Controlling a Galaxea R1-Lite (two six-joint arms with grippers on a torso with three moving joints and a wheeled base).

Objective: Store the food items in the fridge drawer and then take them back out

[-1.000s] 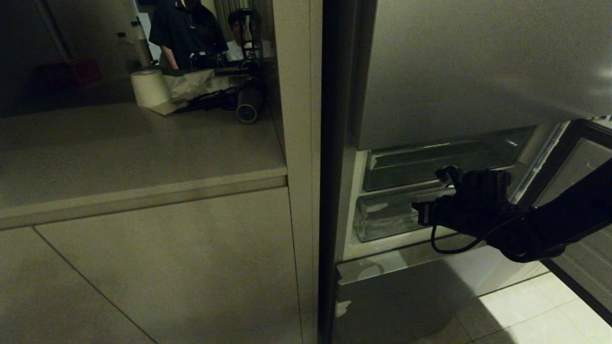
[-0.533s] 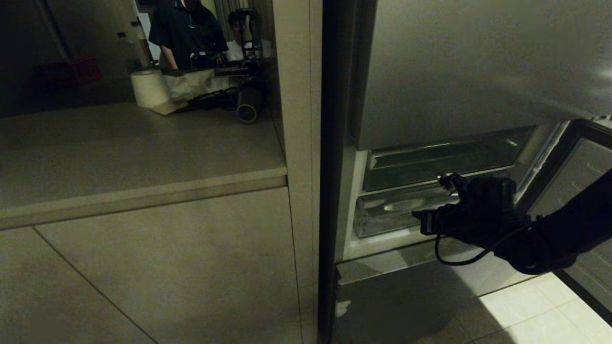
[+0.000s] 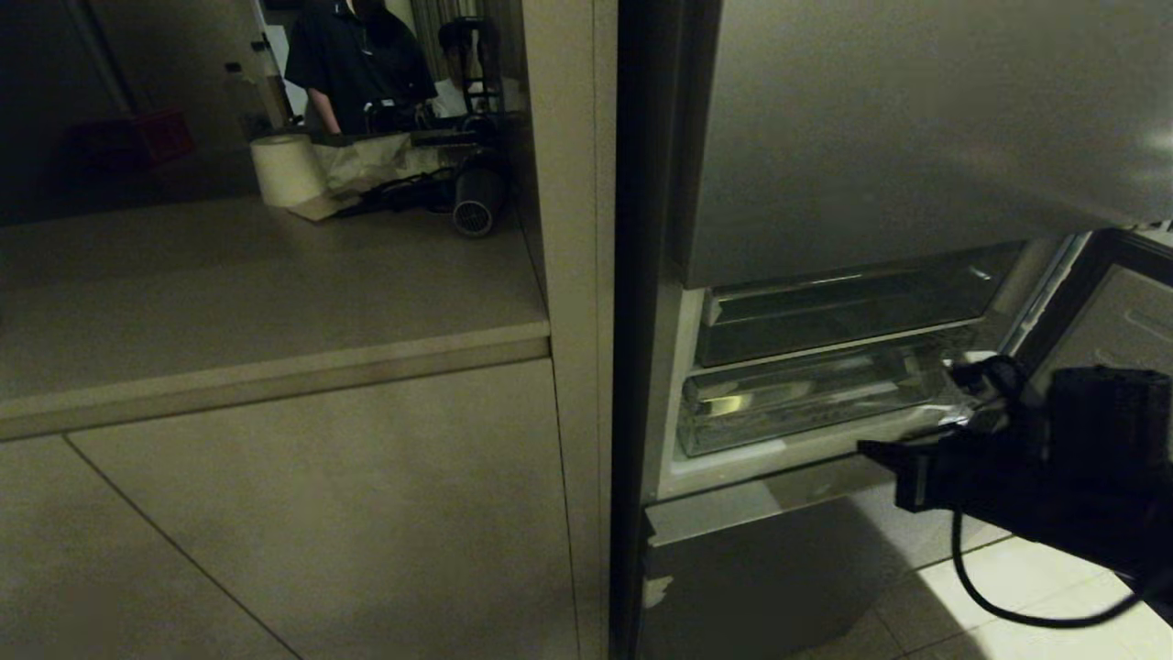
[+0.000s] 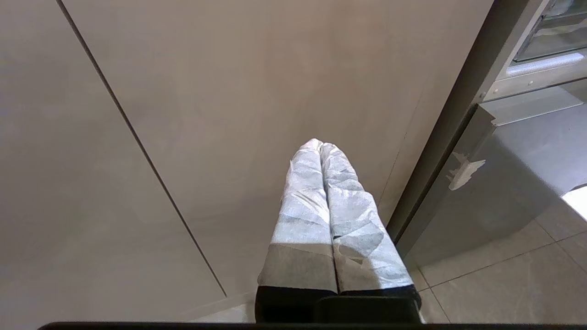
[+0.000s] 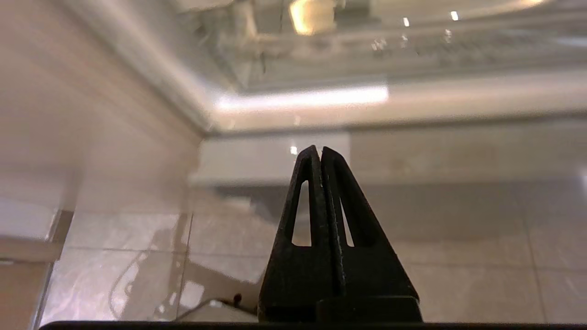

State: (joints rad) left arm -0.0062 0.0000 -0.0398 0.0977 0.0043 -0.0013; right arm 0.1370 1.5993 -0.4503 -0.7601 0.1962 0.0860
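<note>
The fridge drawer [image 3: 806,403], a clear plastic bin, sits in the open lower part of the fridge under another clear compartment [image 3: 843,321]. In the right wrist view its bright front lip [image 5: 302,98] shows beyond my right gripper [image 5: 317,149], which is shut with nothing between its black fingers. My right arm [image 3: 1081,495] hangs in front of the fridge, off the drawer's right end and apart from it. The food items are out of view. My left gripper [image 4: 319,143] is shut, its white-wrapped fingers parked before a cabinet panel.
A grey steel door [image 3: 916,137] hangs above the opening and a steel panel [image 3: 751,568] lies below it. An open door [image 3: 1118,312] stands at the right. On the counter [image 3: 275,293] are a paper roll [image 3: 286,170] and a black device [image 3: 476,206]. A person [image 3: 357,55] stands behind.
My right arm has drawn back from the drawer front toward the lower right of the head view, uncovering the drawer. The gripper stayed shut.
</note>
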